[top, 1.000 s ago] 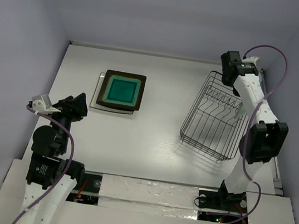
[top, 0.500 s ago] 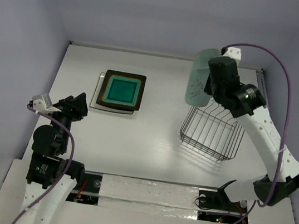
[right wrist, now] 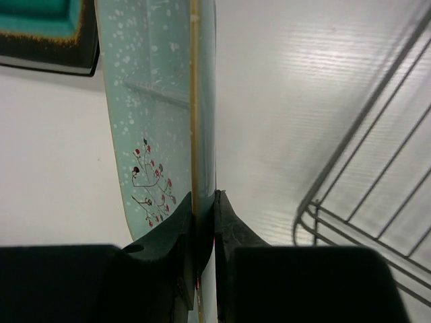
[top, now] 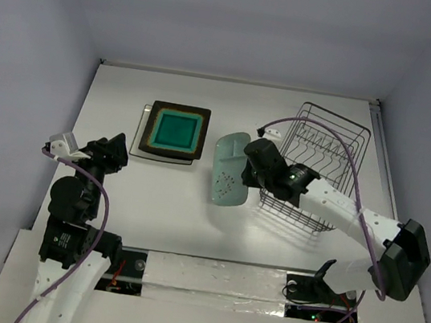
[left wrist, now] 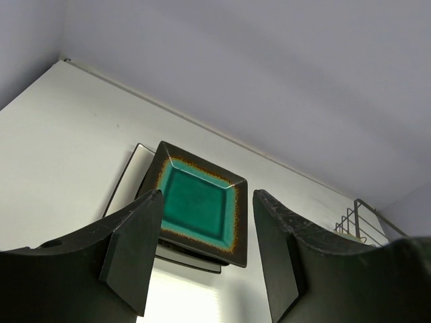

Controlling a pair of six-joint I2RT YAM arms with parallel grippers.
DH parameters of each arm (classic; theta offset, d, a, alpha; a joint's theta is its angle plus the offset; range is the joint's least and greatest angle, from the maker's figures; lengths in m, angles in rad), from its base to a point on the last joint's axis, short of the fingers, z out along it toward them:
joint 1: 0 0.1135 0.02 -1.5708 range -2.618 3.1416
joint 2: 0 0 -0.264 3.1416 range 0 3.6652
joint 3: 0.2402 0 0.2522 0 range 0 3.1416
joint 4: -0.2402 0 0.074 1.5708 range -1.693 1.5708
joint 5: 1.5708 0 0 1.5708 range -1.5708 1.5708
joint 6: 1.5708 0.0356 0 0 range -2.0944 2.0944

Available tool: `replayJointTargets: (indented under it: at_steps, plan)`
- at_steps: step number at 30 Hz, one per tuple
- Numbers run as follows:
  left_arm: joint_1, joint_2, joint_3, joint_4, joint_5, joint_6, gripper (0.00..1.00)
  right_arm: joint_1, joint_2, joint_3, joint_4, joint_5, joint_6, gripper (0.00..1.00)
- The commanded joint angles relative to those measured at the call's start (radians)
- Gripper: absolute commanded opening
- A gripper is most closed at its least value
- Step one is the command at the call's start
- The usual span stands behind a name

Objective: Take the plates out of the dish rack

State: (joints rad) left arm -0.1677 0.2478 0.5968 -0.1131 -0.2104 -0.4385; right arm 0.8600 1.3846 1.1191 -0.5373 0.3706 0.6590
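Just left of the right jaws (top: pixel 245 166), in the top view, the green plate (top: pixel 228 172) hangs over the counter (top: pixel 177 200). It sits between the rack (top: pixel 324 152) behind those jaws and the teal plate (top: pixel 173 130) further left, which lies on a white plate (top: pixel 140 130). I cannot tell whether the green plate's lower edge touches the counter. No plate shows in the rack. The left jaws (top: pixel 116 149) hover well apart from all of it, aimed toward the stack.

From the left wrist, the left jaws (left wrist: pixel 207 225) stand partly parted and grasp nothing. The teal plate (left wrist: pixel 200 198) and white plate (left wrist: pixel 130 176) lie ahead of them, and a corner of the rack (left wrist: pixel 351 219) shows off to their right.

From the right wrist, the right jaws (right wrist: pixel 205 205) are clenched on the green plate's (right wrist: pixel 151 101) rim, with the plate on edge and running straight out ahead. The rack (right wrist: pixel 298 225) is to their right and the teal plate (right wrist: pixel 34 20) ahead to the left.

The green plate looks stiff, glossy and breakable, and probably light. A narrow pinch on a slick rim may let it pivot or slip. I judge the middle of a long side the best hold, with the pads past the lip, and a gentle laying down.
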Motion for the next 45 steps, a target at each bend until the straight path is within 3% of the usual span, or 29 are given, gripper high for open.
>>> replayJointTargets:
  at_steps: [1,8,18,20,21,22,25,28,31,37,41,45]
  plan:
    - [0.007,0.013,-0.009,0.041,0.003,0.003,0.53,0.043,0.027,0.010,0.254,0.010,0.086,0.00]
    - [0.007,0.015,-0.008,0.039,0.003,0.001,0.53,0.066,0.137,-0.036,0.318,-0.030,0.119,0.00]
    - [0.007,0.013,-0.008,0.039,0.003,0.003,0.53,0.097,0.171,-0.152,0.329,-0.090,0.182,0.00]
    - [0.007,0.013,-0.008,0.039,0.003,0.003,0.53,0.106,0.174,-0.172,0.320,-0.096,0.197,0.04]
    - [0.007,0.015,-0.009,0.041,0.003,0.003,0.53,0.106,0.174,-0.183,0.306,-0.096,0.200,0.07]
    - [0.007,0.015,-0.008,0.041,0.003,0.003,0.53,0.106,0.179,-0.199,0.297,-0.098,0.203,0.17]
    - [0.007,0.013,-0.009,0.039,0.003,0.001,0.54,0.106,0.182,-0.228,0.263,-0.082,0.211,0.34]
    - [0.007,0.013,-0.008,0.039,0.003,0.003,0.55,0.106,0.191,-0.243,0.235,-0.056,0.214,0.41]
    - [0.007,0.013,-0.008,0.039,0.003,0.001,0.57,0.116,0.208,-0.257,0.221,-0.042,0.214,0.56]
    - [0.007,0.013,-0.008,0.038,0.003,0.000,0.60,0.172,0.179,-0.219,0.154,0.011,0.225,0.75]
    - [0.007,0.016,-0.006,0.035,0.003,0.001,0.70,0.258,0.114,-0.102,-0.015,0.119,0.257,0.90]
    - [0.007,0.021,0.001,0.027,0.003,0.003,0.83,0.330,0.042,0.022,-0.174,0.211,0.286,0.93]
